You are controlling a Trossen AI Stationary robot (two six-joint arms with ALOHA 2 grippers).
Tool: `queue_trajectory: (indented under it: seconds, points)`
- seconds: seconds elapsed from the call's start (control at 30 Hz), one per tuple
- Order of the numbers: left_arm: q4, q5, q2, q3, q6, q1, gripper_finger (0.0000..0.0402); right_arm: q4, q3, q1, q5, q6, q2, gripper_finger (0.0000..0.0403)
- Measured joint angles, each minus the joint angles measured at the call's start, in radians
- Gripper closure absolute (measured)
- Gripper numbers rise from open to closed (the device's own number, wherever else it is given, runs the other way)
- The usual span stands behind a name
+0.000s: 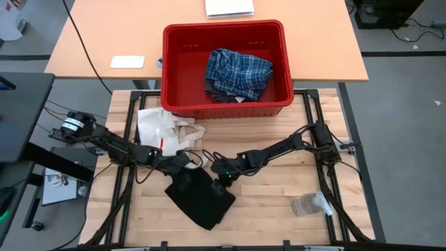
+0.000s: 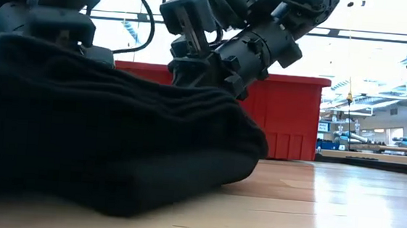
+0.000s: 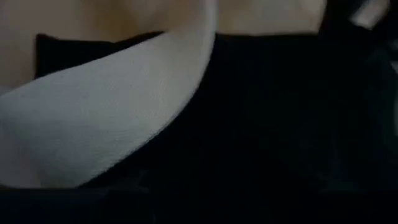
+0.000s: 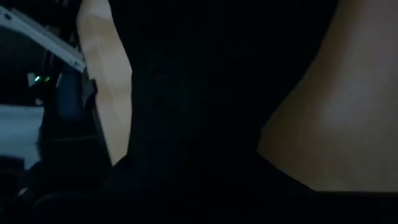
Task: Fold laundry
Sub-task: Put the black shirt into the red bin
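- Right at the front of the table we have the black garment lying as a folded, lozenge-shaped pad, its long axis running from its upper-left corner by the grippers down toward the front edge on the right.
- We place both grippers on the far edge of that pad: our left gripper at the upper-left corner, our right gripper at the upper-right edge, the two close together.
- We read the right gripper as closed on the black cloth: in the low view it presses down into the top of the mound, and its wrist view is filled with dark fabric.
- We cannot tell whether the left gripper's fingers are apart or pinching; its wrist view shows only dark cloth and a cream strap across it.
- We judge the coming move turns on this: the garment lies forward of both grippers, toward the table's front, so any fold would carry the far edge along or across that long axis. Both arms are about equally near.
- Just behind the left gripper we see the cream tote bag, touching or nearly touching the black piece.
- Farthest off, the plaid shirt sits bundled in the red bin, well apart and not yet folded on the table.
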State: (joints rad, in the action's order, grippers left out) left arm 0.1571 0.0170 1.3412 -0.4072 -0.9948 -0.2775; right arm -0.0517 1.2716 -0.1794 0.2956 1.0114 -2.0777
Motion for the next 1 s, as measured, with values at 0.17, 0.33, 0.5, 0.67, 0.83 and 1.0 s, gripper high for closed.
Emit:
queue_trajectory:
  seconds: [0.17,0.33,0.5,0.67,0.83,1.0]
  points:
    - [-0.016,-0.168,-0.080,0.000,0.043,0.050,0.0205,0.043,0.000,0.021,0.110,-0.016,0.010,0.0350]
    - [-0.012,-0.194,-0.222,0.000,0.081,0.090,0.0205,0.128,0.000,0.028,0.127,-0.061,0.078,0.0350]
    - [0.011,-0.165,-0.385,0.000,0.181,0.150,0.0205,0.128,0.000,0.028,0.147,-0.162,0.180,0.0350]
    - [0.009,-0.126,-0.492,0.000,0.220,0.227,0.0205,0.137,0.000,0.028,0.175,-0.225,0.274,0.0350]
    - [0.009,-0.117,-0.530,0.000,0.221,0.306,0.0205,0.145,0.000,0.021,0.191,-0.228,0.330,0.0350]
    - [0.014,-0.118,-0.540,0.000,0.215,0.365,0.0205,0.150,0.000,0.008,0.177,-0.227,0.383,0.0350]
